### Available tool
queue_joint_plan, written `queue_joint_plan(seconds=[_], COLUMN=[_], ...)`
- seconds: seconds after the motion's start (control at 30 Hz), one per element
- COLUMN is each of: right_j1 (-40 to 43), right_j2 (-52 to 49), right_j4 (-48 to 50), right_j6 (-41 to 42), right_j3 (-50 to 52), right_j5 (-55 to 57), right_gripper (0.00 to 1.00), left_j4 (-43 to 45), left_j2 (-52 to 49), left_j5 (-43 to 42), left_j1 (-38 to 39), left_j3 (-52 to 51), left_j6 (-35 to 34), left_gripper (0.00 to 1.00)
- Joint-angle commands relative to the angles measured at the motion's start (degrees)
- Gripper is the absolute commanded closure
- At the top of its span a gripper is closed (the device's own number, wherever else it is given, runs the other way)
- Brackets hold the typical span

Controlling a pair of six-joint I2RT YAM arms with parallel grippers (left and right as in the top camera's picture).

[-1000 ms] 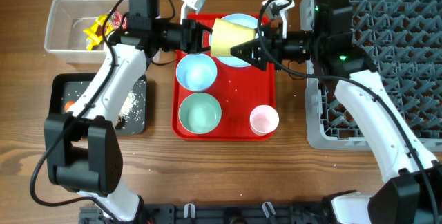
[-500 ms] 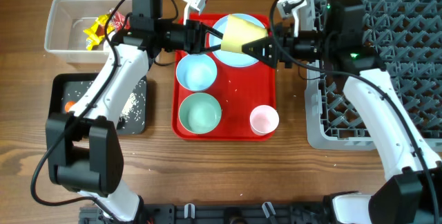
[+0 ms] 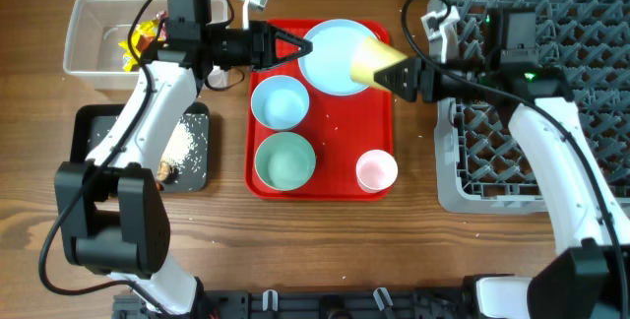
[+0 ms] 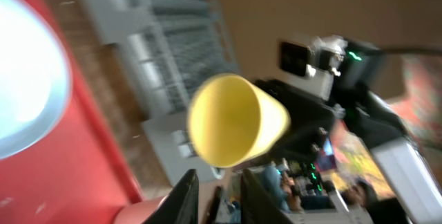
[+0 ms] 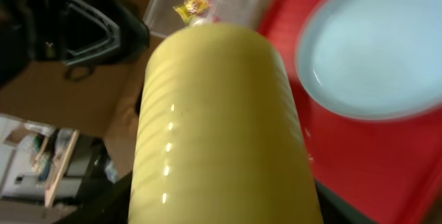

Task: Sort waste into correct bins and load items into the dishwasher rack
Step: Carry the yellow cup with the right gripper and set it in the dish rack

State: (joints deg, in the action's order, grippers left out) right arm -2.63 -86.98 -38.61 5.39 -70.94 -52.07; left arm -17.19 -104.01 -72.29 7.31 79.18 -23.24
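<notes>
Two grippers: right gripper (image 3: 402, 76) clasps a yellow cup (image 3: 374, 62) sideways at the plate's (image 3: 328, 55) edge; left gripper (image 3: 293, 46) jaws parted, empty.

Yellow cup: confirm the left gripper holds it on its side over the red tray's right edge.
Not right: the right gripper holds the yellow cup on its side over the red tray's right edge. The left gripper is apart from it and empty. The overhead view shows this.
</notes>
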Motion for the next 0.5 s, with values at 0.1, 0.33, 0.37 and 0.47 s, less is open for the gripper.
queue_joint_plan(seconds=[0.1,0.33,0.37,0.47], right_j1=[5.3,21.9,24.7,31.5], right_j2=[10.9,17.2,16.9,15.0], right_j4=[-16.4,-33.9,-34.8,-36.0], right_j6=[2.6,3.6,3.5,3.6], right_j3=[-7.1,-7.9,-7.9,-7.8], right_j5=[21.6,38.4,41.1,46.4], right_gripper=[0.55,0.55,0.55,0.54], left_j4=[-13.9,-23.5,-23.9,-24.7], left_j2=[0.8,0.8,0.8,0.8], left_j5=[26.6,41.9,42.0,42.2], left_j1=[-0.4,-0.3,-0.3,-0.3], left_j3=[0.7,0.7,0.7,0.3], left_j6=[5.0,6.3,7.1,8.3], left_gripper=[0.78,0.79,0.79,0.80])
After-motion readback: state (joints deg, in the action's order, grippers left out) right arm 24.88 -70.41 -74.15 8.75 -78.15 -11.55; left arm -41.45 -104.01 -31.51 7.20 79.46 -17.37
